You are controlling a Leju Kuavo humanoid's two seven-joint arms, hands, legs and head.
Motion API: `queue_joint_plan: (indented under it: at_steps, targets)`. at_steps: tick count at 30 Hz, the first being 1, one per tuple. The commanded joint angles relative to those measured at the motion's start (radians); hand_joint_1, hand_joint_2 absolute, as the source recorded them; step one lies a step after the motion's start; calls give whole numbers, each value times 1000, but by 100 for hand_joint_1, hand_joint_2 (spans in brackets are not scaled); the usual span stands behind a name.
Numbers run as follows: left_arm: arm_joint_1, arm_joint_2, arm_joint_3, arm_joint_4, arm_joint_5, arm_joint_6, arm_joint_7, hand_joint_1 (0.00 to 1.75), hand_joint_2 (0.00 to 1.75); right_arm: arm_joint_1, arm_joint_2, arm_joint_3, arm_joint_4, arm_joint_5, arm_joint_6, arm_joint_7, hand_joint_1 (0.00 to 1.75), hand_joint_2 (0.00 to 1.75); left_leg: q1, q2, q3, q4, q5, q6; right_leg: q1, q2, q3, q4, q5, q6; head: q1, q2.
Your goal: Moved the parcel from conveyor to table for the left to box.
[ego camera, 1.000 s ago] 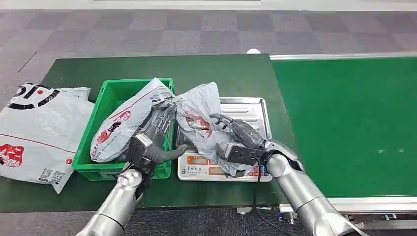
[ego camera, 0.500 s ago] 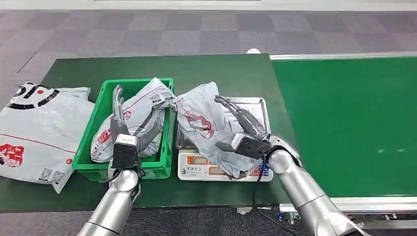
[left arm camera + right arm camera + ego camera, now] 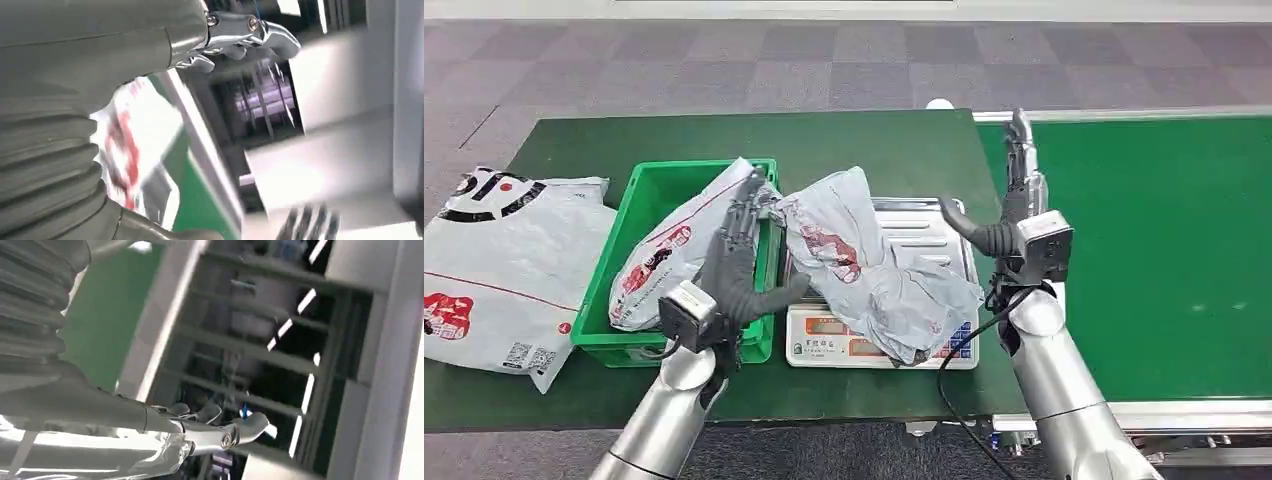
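Grey parcel on scale

No print on the parcels or scale is legible

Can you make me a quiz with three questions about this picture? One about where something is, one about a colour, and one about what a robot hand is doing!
1. Where does the crumpled grey parcel lie?
A. on the scale
B. on the floor
C. on the conveyor belt

2. What colour is the box that holds another parcel?
A. blue
B. green
C. yellow

3. What is the right hand doing?
A. squeezing the crumpled parcel
B. pressing the scale's buttons
C. raised with fingers apart, holding nothing

Answers:
1 A, the parcel is draped over the scale's metal tray.
2 B, the box walls are bright green.
3 C, the hand stands upright beside the scale, off the parcel.
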Motion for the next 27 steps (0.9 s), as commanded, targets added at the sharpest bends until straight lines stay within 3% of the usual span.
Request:
queue_joint_plan:
  at_steps: [1, 8, 25, 27]
  targets:
    - [-183, -127, -210, 542, -211, 80, 5, 0, 175, 90, -25, -68, -126, -59, -48, -24, 0, 175, 1, -10, 5, -5, 2, 0, 1, -10, 9, -6, -1, -1, 0, 0]
    - [-191, -128, -208, 550, -211, 83, 5, 0, 175, 84, -24, -64, -122, -60, -48, -26, 0, 175, 1, 2, 3, -2, -1, 0, 1, 2, 3, -3, 0, -1, 0, 0]
    - [-191, -128, -208, 550, -211, 83, 5, 0, 175, 84, -24, -64, -122, -60, -48, -26, 0, 175, 1, 2, 3, -3, -1, 0, 1, 4, 3, -4, 0, -1, 0, 0]
    - [-228, -147, -219, 648, -250, 79, 67, 0, 175, 82, -19, -60, -116, -61, -46, -26, 0, 175, 1, 2, 4, -3, -1, 0, 1, 4, 4, -4, 0, -1, 0, 0]
